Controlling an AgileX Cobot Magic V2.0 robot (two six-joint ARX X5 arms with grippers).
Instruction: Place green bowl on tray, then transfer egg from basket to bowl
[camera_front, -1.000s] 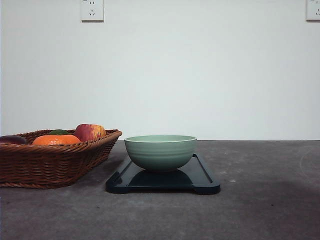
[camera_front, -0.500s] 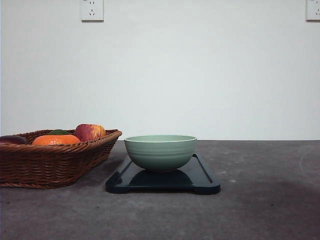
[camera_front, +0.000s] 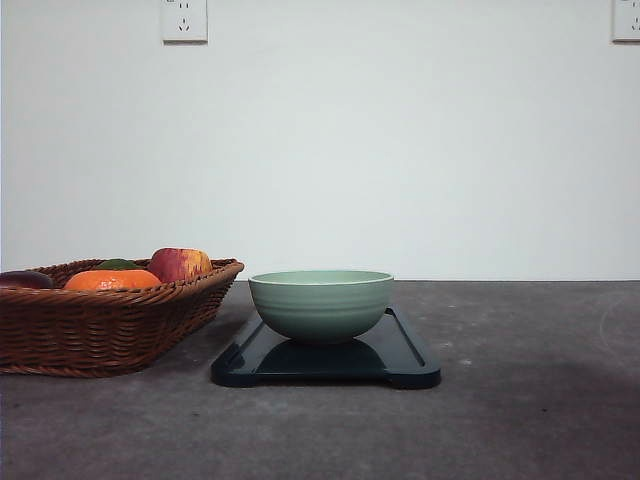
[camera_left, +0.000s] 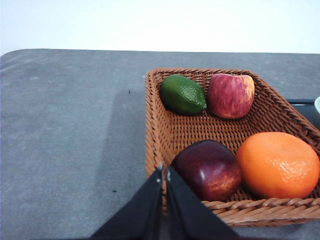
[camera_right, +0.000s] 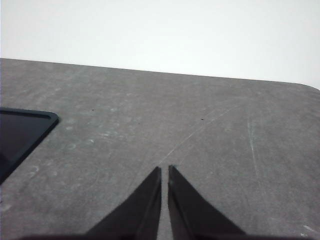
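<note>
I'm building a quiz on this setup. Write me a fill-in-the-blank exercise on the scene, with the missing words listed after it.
1. The green bowl stands on the black ____.
2. In the basket, the green lime lies beside the red ____.
3. The left gripper hangs over the basket's rim with its fingers ____.
4. The right gripper hovers above bare ____, holding nothing.

Missing words: tray; apple; shut; table

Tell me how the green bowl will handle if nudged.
The green bowl looks rigid and glazed, so probably slippery and chip-prone. Its narrow foot on the smooth tray suggests it may slide rather than tip.
</note>
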